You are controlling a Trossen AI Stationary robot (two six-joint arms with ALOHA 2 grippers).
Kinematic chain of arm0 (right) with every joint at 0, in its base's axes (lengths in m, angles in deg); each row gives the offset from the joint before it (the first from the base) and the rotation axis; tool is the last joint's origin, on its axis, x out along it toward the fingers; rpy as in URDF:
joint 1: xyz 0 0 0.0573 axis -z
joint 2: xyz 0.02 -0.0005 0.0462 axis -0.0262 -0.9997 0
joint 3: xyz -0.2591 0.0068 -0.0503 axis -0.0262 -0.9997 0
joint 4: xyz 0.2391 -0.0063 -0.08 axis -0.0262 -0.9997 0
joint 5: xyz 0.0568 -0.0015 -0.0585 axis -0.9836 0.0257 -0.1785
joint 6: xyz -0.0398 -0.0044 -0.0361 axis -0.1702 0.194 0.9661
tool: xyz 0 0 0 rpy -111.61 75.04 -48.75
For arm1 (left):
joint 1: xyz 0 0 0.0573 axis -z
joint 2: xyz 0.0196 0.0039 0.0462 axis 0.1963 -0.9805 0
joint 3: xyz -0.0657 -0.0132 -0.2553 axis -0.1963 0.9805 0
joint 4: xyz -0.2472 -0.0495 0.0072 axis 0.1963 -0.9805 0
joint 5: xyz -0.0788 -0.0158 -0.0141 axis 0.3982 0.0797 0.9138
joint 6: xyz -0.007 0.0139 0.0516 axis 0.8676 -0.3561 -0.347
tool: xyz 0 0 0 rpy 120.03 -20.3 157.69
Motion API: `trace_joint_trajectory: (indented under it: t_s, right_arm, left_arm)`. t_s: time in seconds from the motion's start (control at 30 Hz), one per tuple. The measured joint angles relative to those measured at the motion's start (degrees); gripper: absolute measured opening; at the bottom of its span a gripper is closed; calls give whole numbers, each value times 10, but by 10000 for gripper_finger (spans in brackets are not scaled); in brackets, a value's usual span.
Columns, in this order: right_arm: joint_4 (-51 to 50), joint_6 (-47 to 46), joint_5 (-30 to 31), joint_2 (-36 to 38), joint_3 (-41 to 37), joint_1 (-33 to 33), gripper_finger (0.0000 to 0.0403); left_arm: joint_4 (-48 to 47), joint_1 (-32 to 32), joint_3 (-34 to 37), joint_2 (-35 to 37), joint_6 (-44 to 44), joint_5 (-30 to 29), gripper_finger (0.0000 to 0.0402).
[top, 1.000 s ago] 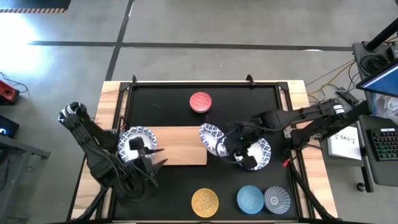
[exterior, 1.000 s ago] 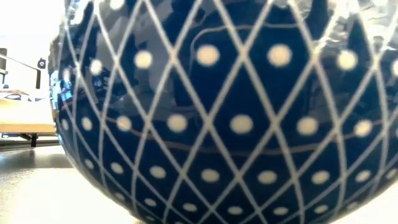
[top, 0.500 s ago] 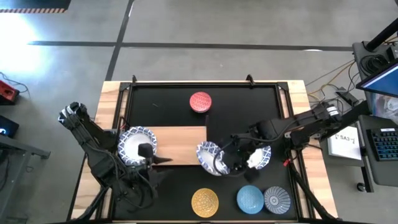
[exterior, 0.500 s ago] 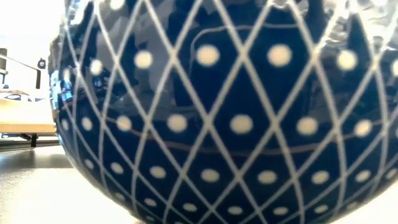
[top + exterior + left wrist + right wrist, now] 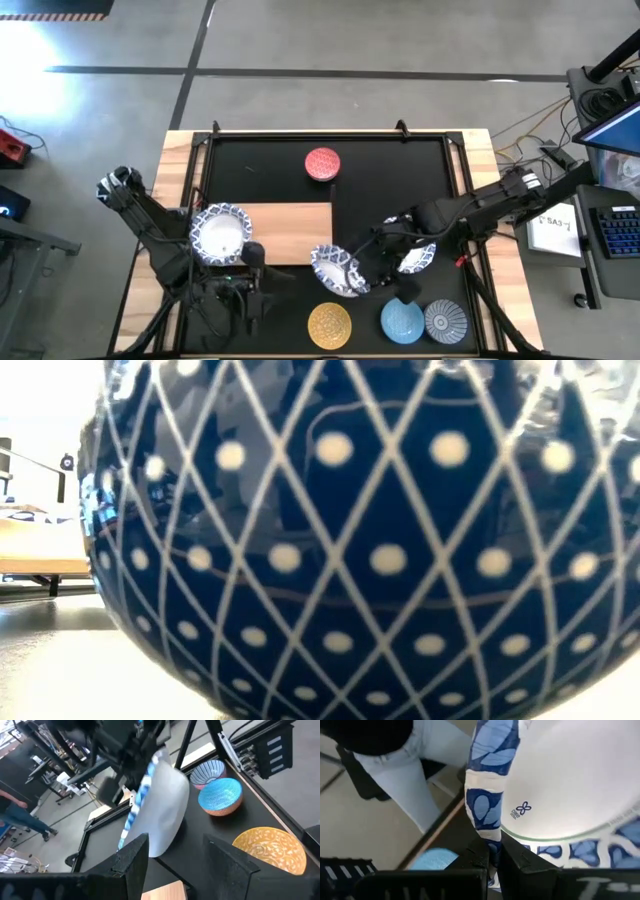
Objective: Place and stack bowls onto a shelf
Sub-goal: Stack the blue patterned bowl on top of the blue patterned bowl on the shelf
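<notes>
The right gripper (image 5: 362, 272) is pinched tight on the blue-patterned rim of a large white bowl (image 5: 337, 270), holding it tilted on edge above the black table (image 5: 400, 170). In the right wrist view the two dark fingers (image 5: 481, 860) meet on that rim, with the bowl's white inside facing the camera. Just behind the gripper, under its arm, lies another large white bowl (image 5: 416, 257). Below the held bowl, toward the near edge of the table, sit the yellow bowl (image 5: 329, 325), the light blue bowl (image 5: 401, 319) and the grey-blue bowl (image 5: 445, 321) in a row. The light-wood shelf (image 5: 290, 233) lies just beside the held bowl, on the side away from the right arm, and a large white bowl (image 5: 220, 234) rests on its far end. The red bowl (image 5: 322, 163) stands well apart, beyond the shelf.

The left gripper (image 5: 253, 285) hangs near that end of the shelf, its fingers (image 5: 131, 861) spread wide and holding nothing.

A dark dotted bowl (image 5: 360, 540) fills the low view.
</notes>
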Motion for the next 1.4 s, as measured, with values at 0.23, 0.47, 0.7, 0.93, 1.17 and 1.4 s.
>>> trace_joint_trajectory:
  t_s: [0.23, 0.47, 0.7, 0.93, 1.17, 1.4]
  right_arm:
    - [5, -10, -60, -7, 20, -5, 8]
    - [14, 1, -64, -16, 27, -6, 8]
    - [35, 22, -64, -18, 28, -6, 8]
    - [58, 49, -64, -18, 28, -6, 8]
    - [77, 92, -64, -18, 28, -6, 8]
    - [78, 133, -64, -18, 27, -6, 8]
  left_arm:
    - [19, -2, 0, -6, -26, 0, 169]
    - [49, -2, 0, -6, -37, 41, 169]
    - [77, -8, 0, -9, -43, 66, 169]
    - [103, -22, 0, -24, -46, 84, 169]
    - [109, -27, 0, -26, -44, 90, 140]
    - [110, -28, 0, -26, -42, 103, 48]
